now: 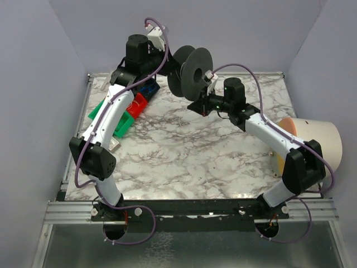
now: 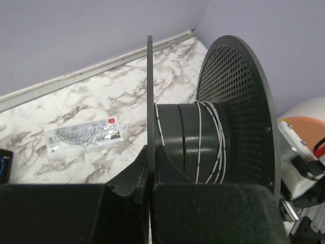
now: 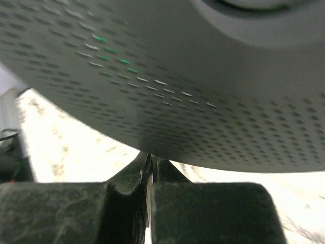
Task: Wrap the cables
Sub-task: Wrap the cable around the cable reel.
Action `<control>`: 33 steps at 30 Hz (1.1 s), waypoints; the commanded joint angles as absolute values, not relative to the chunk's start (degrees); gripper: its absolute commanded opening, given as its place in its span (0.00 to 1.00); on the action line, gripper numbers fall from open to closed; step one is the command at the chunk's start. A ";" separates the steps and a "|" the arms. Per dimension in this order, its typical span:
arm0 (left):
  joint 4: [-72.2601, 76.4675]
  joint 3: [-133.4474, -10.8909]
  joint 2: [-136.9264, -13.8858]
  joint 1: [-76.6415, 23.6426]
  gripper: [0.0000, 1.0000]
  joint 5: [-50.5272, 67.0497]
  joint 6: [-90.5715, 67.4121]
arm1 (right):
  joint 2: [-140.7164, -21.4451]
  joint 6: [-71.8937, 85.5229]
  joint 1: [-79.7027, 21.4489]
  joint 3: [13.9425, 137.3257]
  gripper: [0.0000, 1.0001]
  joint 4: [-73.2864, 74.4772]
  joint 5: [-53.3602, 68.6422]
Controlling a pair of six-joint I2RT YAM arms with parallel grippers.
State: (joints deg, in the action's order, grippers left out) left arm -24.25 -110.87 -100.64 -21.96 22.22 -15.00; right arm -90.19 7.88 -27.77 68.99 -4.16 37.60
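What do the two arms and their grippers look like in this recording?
Both the left arm and right arm have white tubular links between bulky black joint housings. A thin purple hose loops along each. The left gripper and right gripper have matte black, blocky fingers. No markings visible.

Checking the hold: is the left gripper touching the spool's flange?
Touching. Left wrist view: the left gripper is shut on the spool's thin flange, its edge pinched between both fingers.
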 commanded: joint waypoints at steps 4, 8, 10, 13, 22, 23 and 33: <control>-6.62 -108.09 -96.07 -19.82 0.00 41.28 -29.55 | -86.79 0.77 -27.25 69.83 0.00 0.87 8.57; 1.07 -106.73 -96.30 -18.12 0.00 44.72 -37.48 | -84.63 -1.44 -26.35 66.93 0.00 -3.28 2.52; 2.36 -106.10 -96.34 -18.11 0.00 45.85 -38.35 | -84.07 -2.21 -25.53 66.17 0.00 -5.38 1.44; 6.71 -103.31 -96.50 -18.11 0.00 47.81 -42.14 | -84.11 -4.65 -24.99 66.01 0.00 -8.04 -1.70; 15.99 -99.02 -95.87 -18.11 0.00 51.51 -49.84 | -85.17 -10.19 -22.32 65.74 0.00 -14.90 -11.57; 16.00 -98.91 -95.80 -18.11 0.00 51.69 -49.94 | -85.17 -10.36 -21.44 65.66 0.00 -15.54 -11.96; 6.07 -97.60 -94.56 -18.19 0.00 52.66 -40.12 | -84.41 -11.37 -16.57 69.10 0.00 -14.61 -7.17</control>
State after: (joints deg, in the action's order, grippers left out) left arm 9.02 -97.76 -99.00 -17.47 47.79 -43.86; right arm -84.64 -9.50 -17.39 67.02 -15.09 -8.51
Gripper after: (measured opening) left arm 0.017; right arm 0.005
